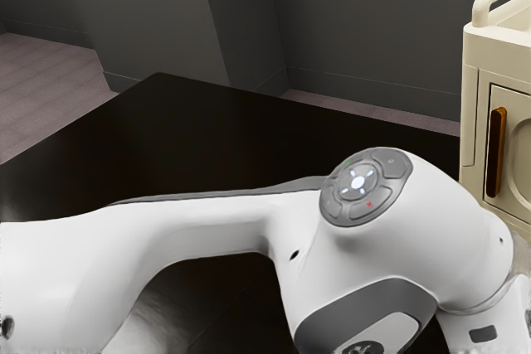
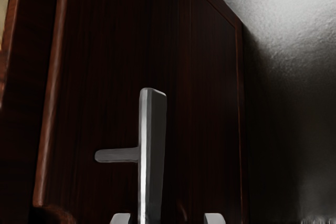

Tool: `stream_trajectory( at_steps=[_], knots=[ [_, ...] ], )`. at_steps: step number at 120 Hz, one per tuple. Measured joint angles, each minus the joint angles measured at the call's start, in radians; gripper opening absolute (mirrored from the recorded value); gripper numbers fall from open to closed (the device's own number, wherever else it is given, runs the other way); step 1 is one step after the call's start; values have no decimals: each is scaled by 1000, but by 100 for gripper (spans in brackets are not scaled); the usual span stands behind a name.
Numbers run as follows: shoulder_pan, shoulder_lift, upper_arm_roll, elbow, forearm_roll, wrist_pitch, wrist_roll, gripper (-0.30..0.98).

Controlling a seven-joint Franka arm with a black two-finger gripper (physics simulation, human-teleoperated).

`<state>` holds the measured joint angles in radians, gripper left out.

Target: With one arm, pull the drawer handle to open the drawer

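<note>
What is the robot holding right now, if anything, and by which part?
Nothing is held. The gripper is open: its fingertips stand well apart, and the upright bar of the metal handle shows between them without being clasped.

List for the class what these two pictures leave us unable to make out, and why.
Metal handle: one end cut off by the wrist view's lower edge.
Space behind the dark wooden panel: hidden by the panel, wrist view.
Pale cabinet: the rest cut off by the exterior view's right edge.
</note>
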<state>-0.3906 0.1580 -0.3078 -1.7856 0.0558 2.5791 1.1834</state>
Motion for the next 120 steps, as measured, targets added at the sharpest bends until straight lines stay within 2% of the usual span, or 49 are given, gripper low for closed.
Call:
stream_trajectory(
  at_steps=[58, 120],
  knots=[
    [2, -19, 1, -18, -1, 0, -3, -2],
    [0, -114, -2, -132, -6, 2, -11, -4]
  ],
)
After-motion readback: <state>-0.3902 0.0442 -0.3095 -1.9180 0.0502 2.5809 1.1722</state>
